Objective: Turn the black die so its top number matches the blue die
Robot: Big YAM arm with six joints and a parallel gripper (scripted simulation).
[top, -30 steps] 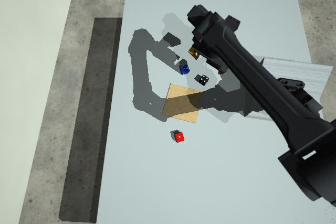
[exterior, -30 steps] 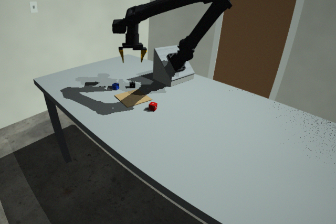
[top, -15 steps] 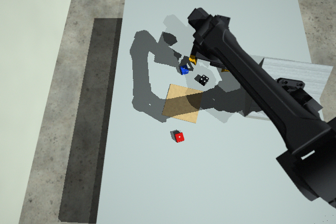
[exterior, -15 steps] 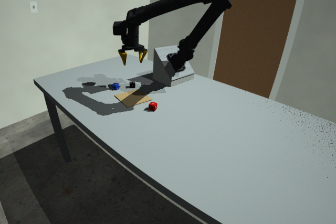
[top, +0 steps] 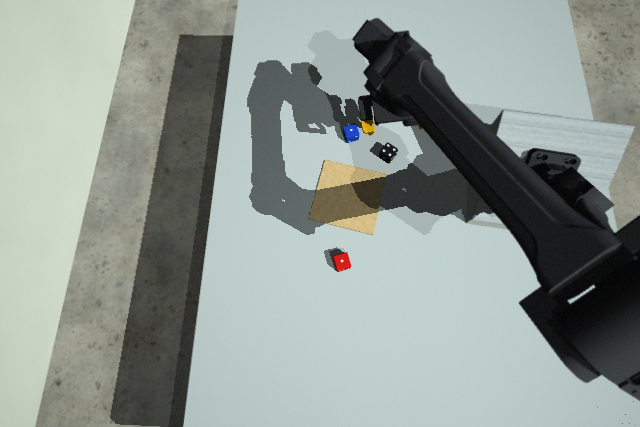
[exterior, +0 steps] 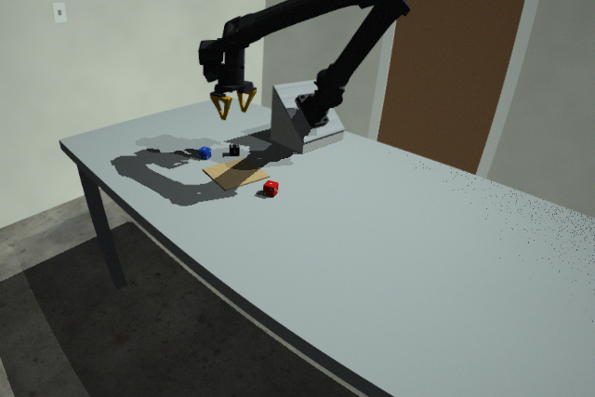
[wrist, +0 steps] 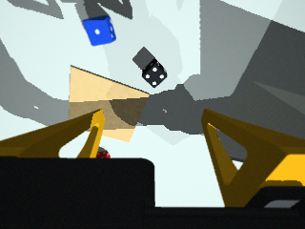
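Note:
The black die (top: pixel 386 152) (exterior: pixel 233 149) (wrist: pixel 154 74) lies flat on the table just past the far corner of the tan mat (top: pixel 336 205) (exterior: pixel 231 176) (wrist: pixel 91 91), off the mat, with several white pips on top. The blue die (top: pixel 351 133) (exterior: pixel 204 152) (wrist: pixel 98 31) lies to its left on the table and shows one pip on top. My gripper (top: pixel 392 128) (exterior: pixel 233 106) (wrist: pixel 152 114) is open and empty. It hangs high above the two dice, fingers pointing down.
A red die (top: pixel 341 261) (exterior: pixel 271 188) (wrist: pixel 103 154) lies on the table on the near side of the mat, one pip up. The arm's grey base block (top: pixel 558 143) (exterior: pixel 288 118) stands to the right of the dice.

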